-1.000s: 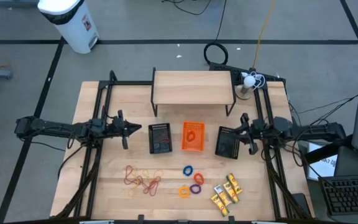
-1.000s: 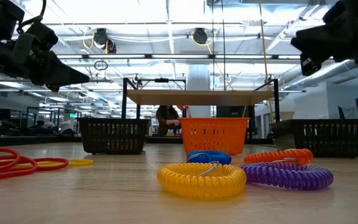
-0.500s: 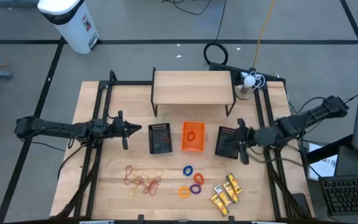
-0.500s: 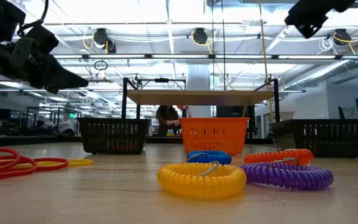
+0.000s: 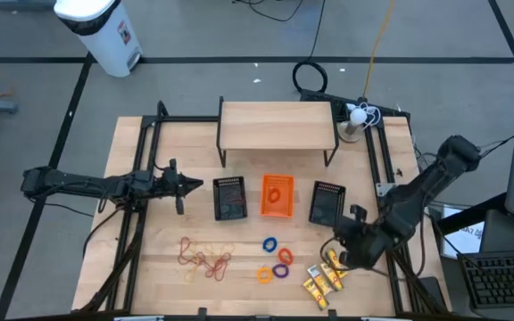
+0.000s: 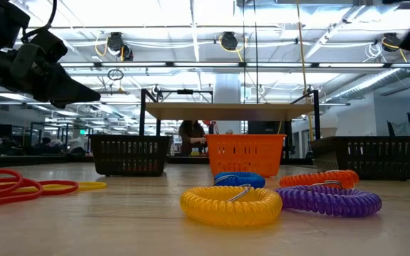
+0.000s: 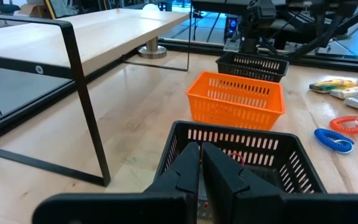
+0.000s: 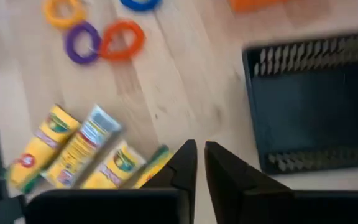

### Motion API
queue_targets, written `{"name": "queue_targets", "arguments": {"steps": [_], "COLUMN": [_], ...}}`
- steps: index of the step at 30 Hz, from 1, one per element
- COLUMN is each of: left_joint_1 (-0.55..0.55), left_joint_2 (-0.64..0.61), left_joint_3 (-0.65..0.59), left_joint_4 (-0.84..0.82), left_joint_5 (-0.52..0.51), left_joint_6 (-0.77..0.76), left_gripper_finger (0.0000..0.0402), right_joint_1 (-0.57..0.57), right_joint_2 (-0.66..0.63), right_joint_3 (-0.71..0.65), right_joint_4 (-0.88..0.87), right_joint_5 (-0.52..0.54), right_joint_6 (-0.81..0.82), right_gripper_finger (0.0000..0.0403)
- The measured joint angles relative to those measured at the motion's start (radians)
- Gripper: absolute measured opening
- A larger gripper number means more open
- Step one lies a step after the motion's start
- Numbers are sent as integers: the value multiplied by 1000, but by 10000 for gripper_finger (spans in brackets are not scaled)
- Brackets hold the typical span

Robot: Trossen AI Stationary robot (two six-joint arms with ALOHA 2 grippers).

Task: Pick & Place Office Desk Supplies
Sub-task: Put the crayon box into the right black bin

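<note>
The right gripper [image 5: 337,247] hangs over the yellow packets [image 5: 323,275] near the surface's [image 5: 150,259] front right edge, its fingers nearly together with a thin gap and nothing between them. The left gripper [image 5: 196,185], closed and empty, waits beside the left black basket [image 5: 230,197]. The rubber bands [image 5: 205,257] and coiled rings [image 5: 276,259] lie loose on open wood in front of the orange basket [image 5: 277,195]; that basket's contents are hard to make out.

Both end effectors, left [image 5: 196,185] and right [image 5: 331,246], nearly shut, empty.
</note>
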Motion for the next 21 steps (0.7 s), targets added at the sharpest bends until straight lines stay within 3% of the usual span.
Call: {"name": "queue_targets", "arguments": {"steps": [5,16,21], "left_joint_1": [0,0,0], "left_joint_2": [0,0,0], "left_joint_3": [0,0,0], "left_joint_4": [0,0,0], "left_joint_5": [0,0,0], "left_joint_6": [-12,-15,-16], "left_gripper_finger": [19,19,19], "right_joint_1": [50,63,63], "right_joint_2": [77,208,258], "right_joint_3": [0,0,0], "right_joint_4": [6,21,23], "right_joint_5": [-26,-159,-184], "right_joint_6": [113,257,250], "right_gripper_finger": [60,270,309]}}
